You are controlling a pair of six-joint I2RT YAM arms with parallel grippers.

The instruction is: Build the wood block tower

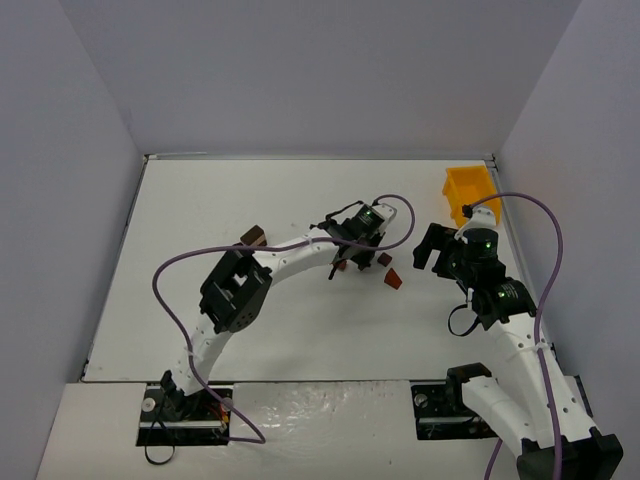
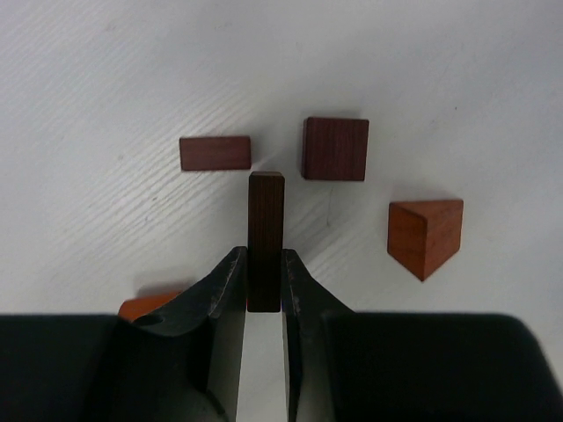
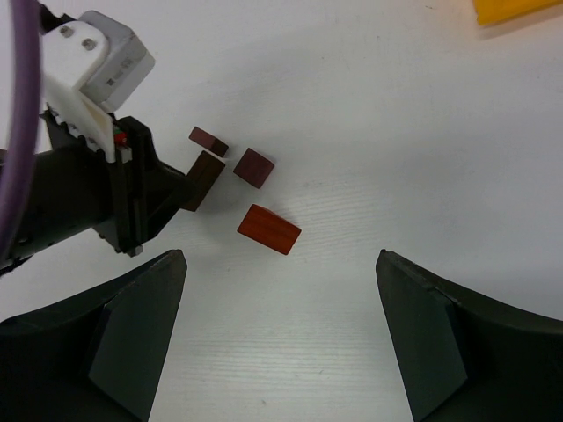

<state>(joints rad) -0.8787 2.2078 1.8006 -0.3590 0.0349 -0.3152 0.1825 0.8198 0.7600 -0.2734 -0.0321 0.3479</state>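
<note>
Wood blocks (image 2: 335, 149) lie loose in the middle of the white table (image 1: 200, 200), none piled yet (one brown bit (image 1: 252, 236) far off is too small to tell), the left pincer (image 2: 264, 257) squeezes a long dark block (image 2: 266, 211), the right pincer (image 3: 281, 308) gapes empty, so most building is left.

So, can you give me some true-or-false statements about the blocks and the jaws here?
1. The left jaws are clamped on a long dark block. True.
2. The right jaws hold the reddish wedge. False: they stand open and empty; the wedge lies on the table.
3. The yellow bin sits near the table's far right corner. True.
4. The dark cube is stacked on the small flat block. False: they lie apart, side by side.
</note>
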